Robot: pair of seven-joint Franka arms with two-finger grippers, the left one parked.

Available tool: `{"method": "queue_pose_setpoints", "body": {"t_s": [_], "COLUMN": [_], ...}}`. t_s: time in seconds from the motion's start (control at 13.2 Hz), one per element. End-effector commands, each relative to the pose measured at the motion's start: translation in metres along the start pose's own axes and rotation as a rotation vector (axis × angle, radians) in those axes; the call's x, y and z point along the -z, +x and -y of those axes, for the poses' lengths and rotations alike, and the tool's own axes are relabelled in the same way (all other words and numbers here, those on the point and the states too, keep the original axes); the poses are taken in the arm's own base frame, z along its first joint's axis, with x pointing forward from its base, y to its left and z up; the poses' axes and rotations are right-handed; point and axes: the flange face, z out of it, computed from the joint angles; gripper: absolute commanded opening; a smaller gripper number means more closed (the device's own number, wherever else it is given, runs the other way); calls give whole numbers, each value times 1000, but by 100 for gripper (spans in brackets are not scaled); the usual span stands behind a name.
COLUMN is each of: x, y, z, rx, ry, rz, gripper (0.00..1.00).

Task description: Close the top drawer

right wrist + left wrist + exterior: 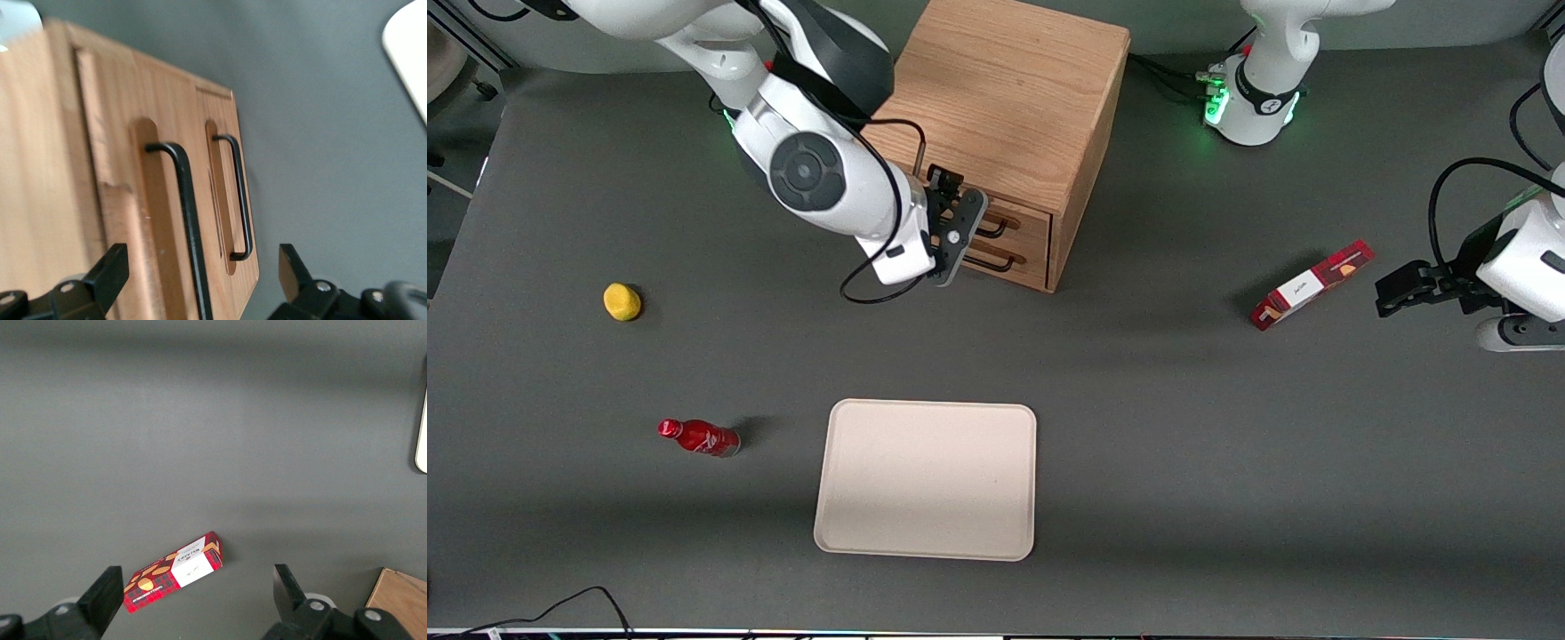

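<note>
yellow rounded fruit (622,301): one, toward the working arm's end of the table, well apart from the cabinet.
red bottle (698,436): one, lying on its side, nearer the front camera than the fruit.
beige rectangular tray (925,480): one, nothing on it, nearer the camera than the cabinet.
gripper (958,233): fingers (110,270) spread wide, holding nothing; it sits just in front of the drawer fronts, above handle height.
light oak cabinet (1014,98): one, with two drawers and two black wire handles.
top drawer (1030,227): below your gripper. Its black wire handle (188,220) is below the spread fingers, untouched. The handle's long axis runs across the drawer front. The front sits flush with the cabinet face.
lower drawer (1027,262): just beneath, with a matching handle (241,200); leave it alone.
next move (judgement): move away from the cabinet, leaving the drawers shut.
red patterned box (1307,286): one, toward the parked arm's end.
</note>
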Motion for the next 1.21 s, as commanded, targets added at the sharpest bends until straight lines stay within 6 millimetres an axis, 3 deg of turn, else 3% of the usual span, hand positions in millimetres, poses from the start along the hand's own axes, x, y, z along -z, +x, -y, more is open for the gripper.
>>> {"method": "queue_pose_setpoints", "body": {"t_s": [0.0,0.15,0.38,0.45,0.61,0.83,0.98,1.14], "x": [66,109,175,196,232,254,270,264], "y": [-17,-35,-83,-104,-152,-192,-238,-277], "z": [28,45,57,55,19,7,-21,-34], "rx": [-107,-188,-443,-539,-818,-1176,-1300,-1377], "ry": [-107,-221,-351,-381,-377,-369,-380,-377], "rz": [-64,-121,-209,-237,-276,-339,-365,-351], "gripper": [100,100,100,100,100,100,100,100]}}
